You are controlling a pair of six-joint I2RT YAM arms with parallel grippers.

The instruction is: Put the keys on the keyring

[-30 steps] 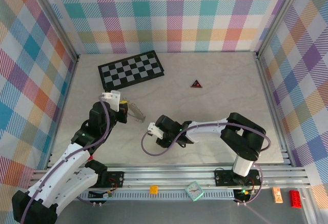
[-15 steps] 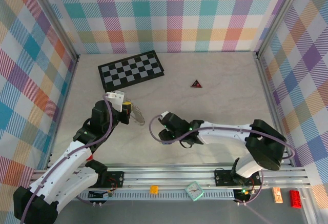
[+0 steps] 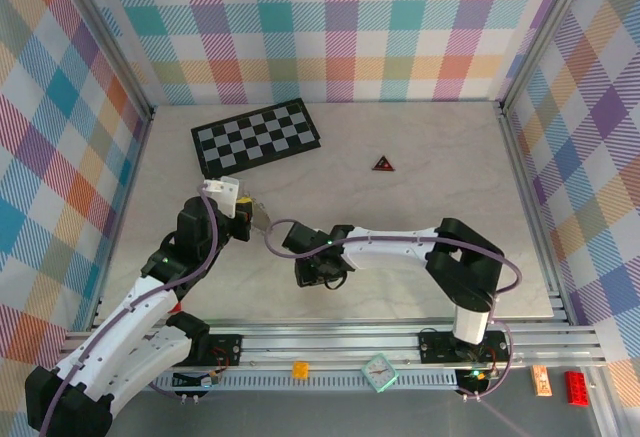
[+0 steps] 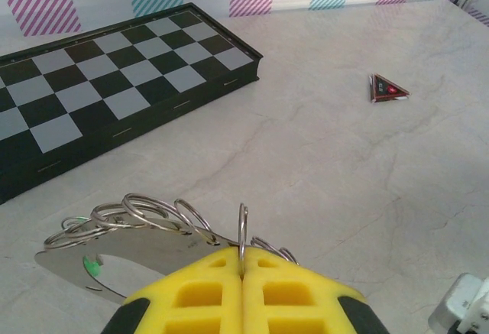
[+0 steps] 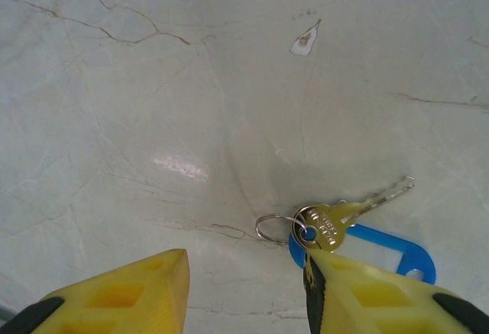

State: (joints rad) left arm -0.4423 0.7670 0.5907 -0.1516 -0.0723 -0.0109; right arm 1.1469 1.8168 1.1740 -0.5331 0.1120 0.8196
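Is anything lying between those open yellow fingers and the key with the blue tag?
Nothing visible does. The key lies bare on the table, right beside one finger of the open right gripper.

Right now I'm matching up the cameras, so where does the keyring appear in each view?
Top external: keyring left of centre, at the left gripper tip.
Left wrist: keyring bottom centre, one ring pinched in that gripper.
Right wrist: faces the blue-tagged key.
Shared landmark: the checkerboard, beyond the keyring in the first two.
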